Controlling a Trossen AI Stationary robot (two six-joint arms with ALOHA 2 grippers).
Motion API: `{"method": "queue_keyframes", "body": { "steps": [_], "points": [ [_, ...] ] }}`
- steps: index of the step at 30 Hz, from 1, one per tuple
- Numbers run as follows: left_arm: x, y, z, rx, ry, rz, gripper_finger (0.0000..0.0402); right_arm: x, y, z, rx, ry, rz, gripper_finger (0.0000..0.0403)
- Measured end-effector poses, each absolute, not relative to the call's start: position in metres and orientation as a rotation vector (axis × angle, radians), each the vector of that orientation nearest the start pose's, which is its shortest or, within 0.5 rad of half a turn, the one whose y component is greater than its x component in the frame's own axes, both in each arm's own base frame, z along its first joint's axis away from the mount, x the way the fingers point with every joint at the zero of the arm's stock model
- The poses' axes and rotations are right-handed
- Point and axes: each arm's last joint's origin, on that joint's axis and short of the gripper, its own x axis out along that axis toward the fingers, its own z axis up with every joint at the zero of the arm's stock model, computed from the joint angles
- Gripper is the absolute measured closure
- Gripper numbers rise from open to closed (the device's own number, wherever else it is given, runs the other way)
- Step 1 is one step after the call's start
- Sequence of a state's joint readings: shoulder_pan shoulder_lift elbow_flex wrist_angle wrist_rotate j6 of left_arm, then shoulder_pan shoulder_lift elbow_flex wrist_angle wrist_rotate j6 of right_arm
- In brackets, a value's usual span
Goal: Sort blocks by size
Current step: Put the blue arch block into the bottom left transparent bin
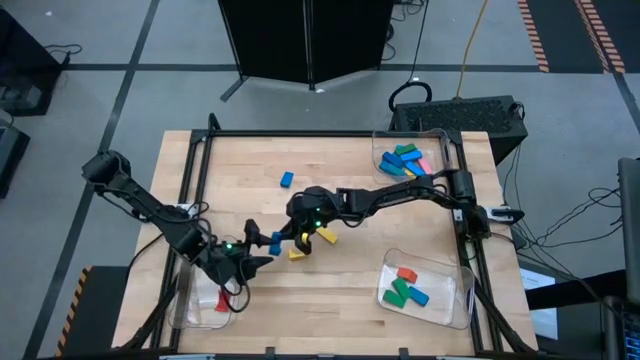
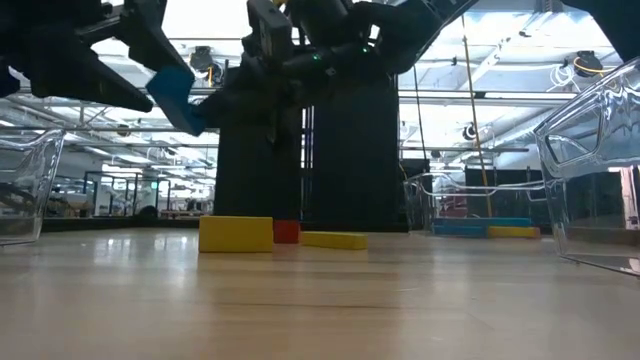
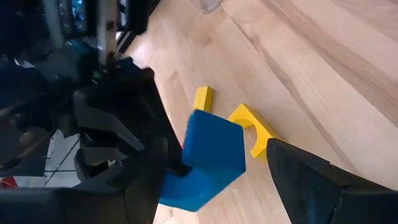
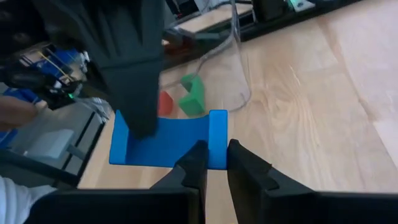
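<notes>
A blue arch-shaped block (image 4: 168, 146) hangs in the air over the middle of the table, with my right gripper (image 4: 214, 163) shut on it. My left gripper (image 1: 262, 250) comes from the near left and stands open, with the block's other end (image 3: 211, 155) between its fingers. One left finger (image 4: 137, 93) lies close against the block; whether it touches, I cannot tell. Two yellow blocks (image 1: 325, 237) (image 1: 297, 253) lie on the table below, and another blue block (image 1: 287, 179) lies farther back. My right gripper pinches one end leg of the blue block (image 4: 217, 127) between its two fingers. The fingers come from the table's right side, slanting a little downward. The block is lifted clear of the table (image 2: 180, 95) and reaches away from the fingers toward my left gripper.
A clear tray (image 1: 430, 140) at the far right holds several blue, green, pink and yellow blocks. Another tray (image 1: 455, 300) at the near right holds green, red and blue blocks. The tray at the near left (image 1: 185, 310) holds a red block. A dark frame (image 1: 300, 134) borders the table.
</notes>
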State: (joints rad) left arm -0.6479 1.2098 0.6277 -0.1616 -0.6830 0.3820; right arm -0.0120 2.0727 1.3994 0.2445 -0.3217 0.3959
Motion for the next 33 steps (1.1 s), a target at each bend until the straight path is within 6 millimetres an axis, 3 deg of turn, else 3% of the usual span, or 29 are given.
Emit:
{"method": "queue_keyframes", "body": {
  "steps": [10, 23, 33],
  "points": [
    [0.1979, -0.1266, 0.2089, 0.860, 0.547, -0.088, 0.0135, 0.4640, 0.0036, 0.1926, 0.463, 0.447, 0.224, 0.0360],
    [0.2006, -0.1243, 0.2097, 0.869, 0.541, -0.101, 0.0271, 0.4640, 0.0030, 0.1927, 0.464, 0.446, 0.221, 0.0360],
    [0.2021, -0.1228, 0.2097, 0.857, 0.541, -0.110, 0.0268, 0.4641, 0.0032, 0.1927, 0.463, 0.445, 0.221, 0.0360]
  ]
}}
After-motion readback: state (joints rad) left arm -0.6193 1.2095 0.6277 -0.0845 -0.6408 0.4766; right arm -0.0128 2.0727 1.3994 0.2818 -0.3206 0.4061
